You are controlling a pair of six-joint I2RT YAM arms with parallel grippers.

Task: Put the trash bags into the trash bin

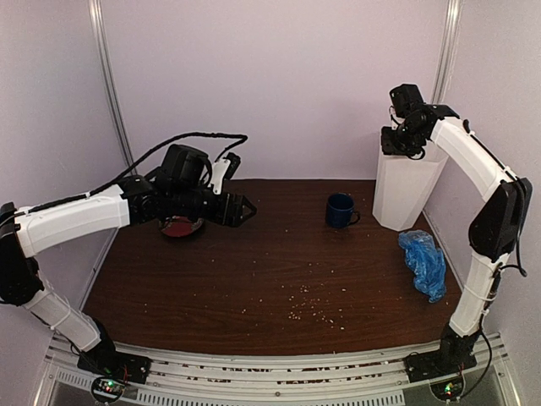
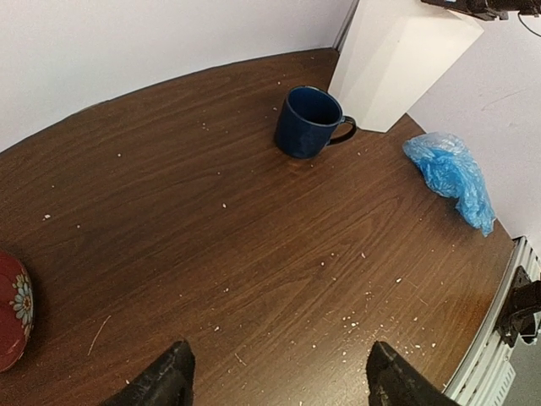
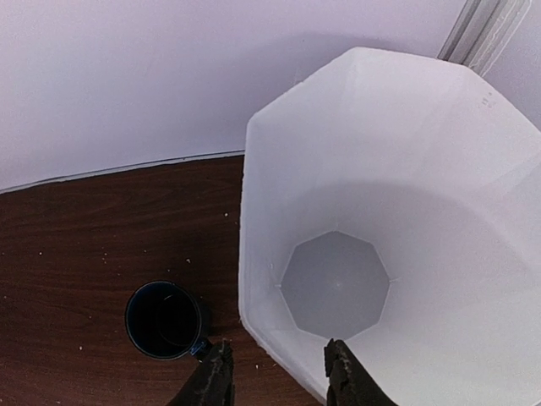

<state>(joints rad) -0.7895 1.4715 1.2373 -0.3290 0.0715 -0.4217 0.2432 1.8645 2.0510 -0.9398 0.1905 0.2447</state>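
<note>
currently: trash bag [image 1: 423, 262], crumpled, lower right of table [image 1: 254, 279], near trash bin [image 1: 404, 193], upper right. right gripper [image 3: 277, 379] above bin rim, jaws parted, empty. left gripper [image 2: 279, 381] wide open, empty.

A red bowl [image 2: 10, 309] left of the left gripper [image 2: 279, 365] is cropped by the wrist frame and mostly hidden under that gripper from above; the trash bin [image 3: 287, 169] below the right gripper [image 3: 277, 365] runs off-frame.
</note>
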